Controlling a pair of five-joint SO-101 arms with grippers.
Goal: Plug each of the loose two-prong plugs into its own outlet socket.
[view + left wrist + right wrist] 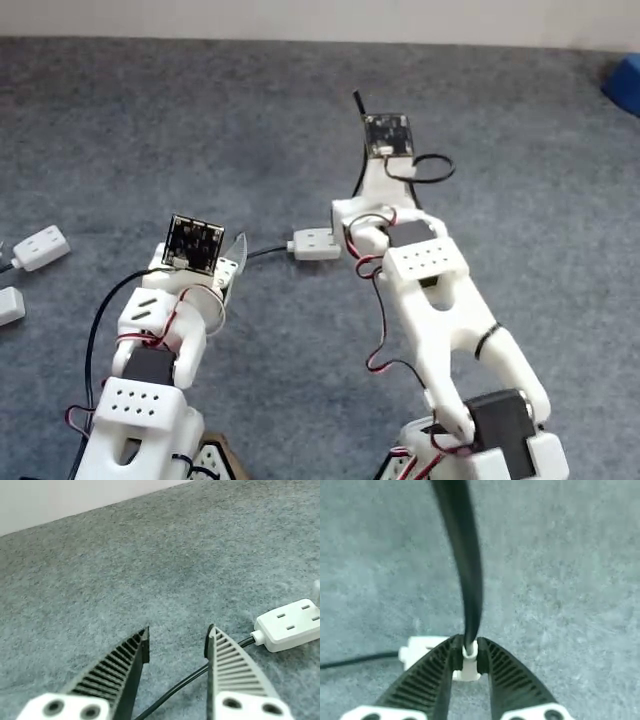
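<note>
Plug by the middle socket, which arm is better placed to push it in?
Right. The right gripper has its jaws shut on the plug, close against the socket. The left gripper hangs open above the socket's black cable, holding nothing.

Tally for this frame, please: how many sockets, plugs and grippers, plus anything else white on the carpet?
Sockets: 2 (centre socket, left socket)
Plugs: 1 (plug, clamped in the right gripper)
Grippers: 2 (that one and the left gripper, open)
White piece cut off at the edge, kind unclear: 1
Total: 6
</note>
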